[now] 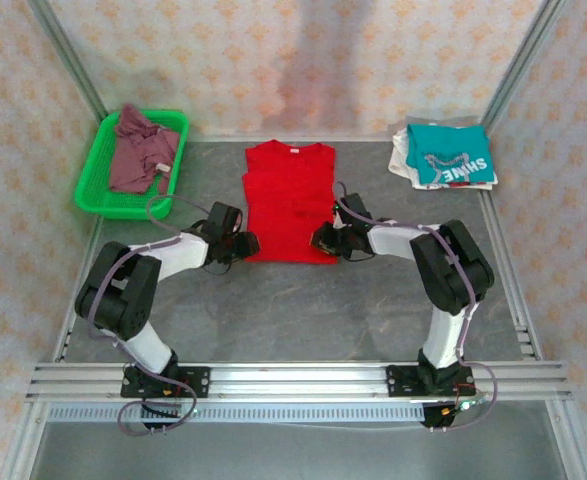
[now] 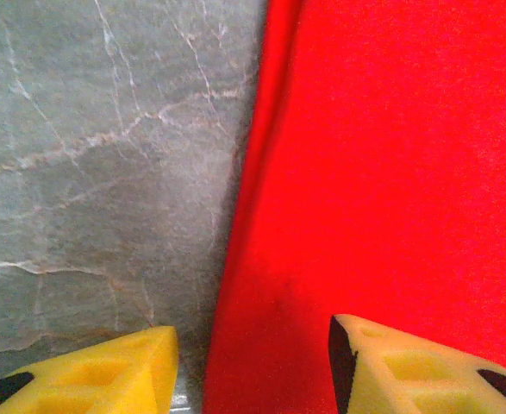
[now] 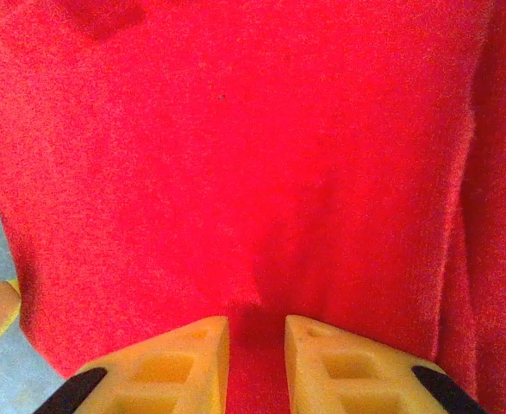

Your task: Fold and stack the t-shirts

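At the near hem of the red t-shirt (image 1: 290, 200), the right claw (image 3: 257, 323) is part open over the cloth while the left claw (image 2: 253, 336), released, straddles its edge, likely preparing a fold.

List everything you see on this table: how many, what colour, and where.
red t-shirt: one, bright red, flat at the table's centre
teal t-shirt: one, teal with white "SHINE", far right, atop the whitish t-shirt
whitish t-shirt: one, off-white, under the teal t-shirt
mauve t-shirt: one, dusty mauve, crumpled in the basket
basket: one, green, far left
table: one, grey marbled
left gripper: one, yellow fingers, open, straddling the red t-shirt's left edge
right gripper: one, yellow fingers, narrowly apart on the red t-shirt; grip unclear
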Controlling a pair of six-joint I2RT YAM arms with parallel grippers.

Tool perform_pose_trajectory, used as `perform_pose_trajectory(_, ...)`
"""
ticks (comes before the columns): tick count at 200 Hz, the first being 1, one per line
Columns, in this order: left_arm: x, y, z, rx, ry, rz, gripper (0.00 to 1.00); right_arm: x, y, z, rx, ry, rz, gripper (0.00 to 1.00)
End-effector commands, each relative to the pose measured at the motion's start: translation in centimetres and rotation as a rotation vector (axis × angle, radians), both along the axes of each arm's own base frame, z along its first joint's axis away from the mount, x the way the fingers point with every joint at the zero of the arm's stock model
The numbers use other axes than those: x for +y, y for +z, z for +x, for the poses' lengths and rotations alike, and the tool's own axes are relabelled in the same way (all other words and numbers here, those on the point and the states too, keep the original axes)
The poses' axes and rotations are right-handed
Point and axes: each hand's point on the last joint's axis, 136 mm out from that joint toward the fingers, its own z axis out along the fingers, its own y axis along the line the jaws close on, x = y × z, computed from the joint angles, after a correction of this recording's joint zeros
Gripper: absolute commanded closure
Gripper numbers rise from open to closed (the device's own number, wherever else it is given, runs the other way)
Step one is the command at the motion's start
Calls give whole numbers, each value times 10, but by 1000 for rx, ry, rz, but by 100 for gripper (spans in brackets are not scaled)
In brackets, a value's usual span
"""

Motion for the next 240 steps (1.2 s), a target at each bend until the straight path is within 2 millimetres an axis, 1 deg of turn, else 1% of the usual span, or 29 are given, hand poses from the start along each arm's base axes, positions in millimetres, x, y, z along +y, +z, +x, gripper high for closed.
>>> perform_pose_trajectory(1,-9,-5,-6,27,-23,-21,50,1,-12,0,12,-6,-6,77)
perform_pose_trajectory(31,-21,-12,-11,51,-43,-33,52,2,-16,0,21,-5,-3,77)
perform_pose_trajectory(51,-23,-15,-14,57,-37,-42,60,2,-17,1,20,-7,-4,77)
perform_pose_trajectory(76,-30,-8,-15,37,-37,-61,66,3,-16,2,19,-8,0,77)
perform_pose_trajectory(85,-32,-6,-16,31,-42,-60,69,3,-15,2,16,-8,2,77)
perform_pose_trajectory(98,-29,-5,-17,28,-35,-45,72,3,-13,2,13,-9,2,77)
perform_pose_trajectory(106,-27,-4,-16,24,-31,-35,76,3,-10,2,13,-9,6,77)
perform_pose_trajectory(120,-24,-4,-17,24,-26,-20,79,3,-1,1,5,-7,13,77)
perform_pose_trajectory(140,-22,-2,-19,25,-25,-7,80,-1,24,-3,-31,-13,22,75)
perform_pose_trajectory(155,-20,-2,-20,24,-27,3,82,-9,42,-7,-68,-32,10,68)
perform_pose_trajectory(163,-20,-1,-20,24,-31,4,84,-16,47,-10,-82,-51,-10,64)
perform_pose_trajectory(171,-19,-2,-20,24,-33,9,84,-25,47,-12,-85,-79,-37,61)
perform_pose_trajectory(190,-18,-2,-22,30,-39,20,87,-36,41,-19,-45,-111,-51,59)
perform_pose_trajectory(208,-16,0,-24,27,-40,25,94,-39,30,-24,8,-130,-57,59)
perform_pose_trajectory(223,-15,2,-25,22,-40,30,94,-44,23,-28,31,-161,-69,59)
perform_pose_trajectory(240,-13,3,-27,19,-41,36,99,-51,18,-29,32,-195,-83,58)
